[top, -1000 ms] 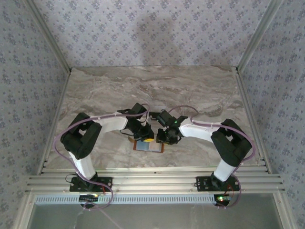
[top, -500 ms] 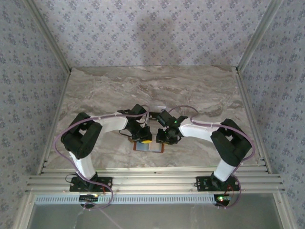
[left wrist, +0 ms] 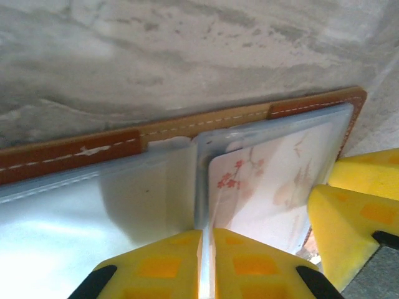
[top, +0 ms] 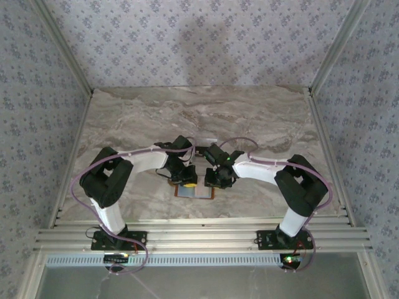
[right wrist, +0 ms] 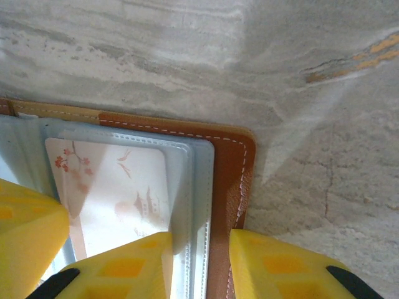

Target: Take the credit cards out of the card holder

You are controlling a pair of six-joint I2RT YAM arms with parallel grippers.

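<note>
I find the card holder (right wrist: 234, 168) lying open and flat on the marbled desk (top: 249, 118), near its front edge and midway between the two arms. It is an orange-brown leather wallet with pale stitching along its border, and inside are pale, see-through plastic pockets. The pocket on the holder's right half contains one credit card (right wrist: 112, 187). It is whitish-pink and printed with a reddish blossom sprig, a faint pagoda and some birds. The card sits fully inside its pocket, with its corner just short of the plastic seam. I cannot make out a second card. From the left wrist camera, the left gripper (left wrist: 201, 249) is clenched, its yellow fingers pinching the thin edge of a clear sleeve (left wrist: 198, 187) that stands up along the middle of the holder. The right gripper (right wrist: 199, 249) is set over the holder's right edge. One of its fingers (right wrist: 118, 268) is over the carded pocket and the other is outside the leather border, above the desk. The plastic seam and the leather rim run between these two fingers, but I cannot tell whether they are actually squeezing the edge. The two grippers are close together over the same half of the holder.
</note>
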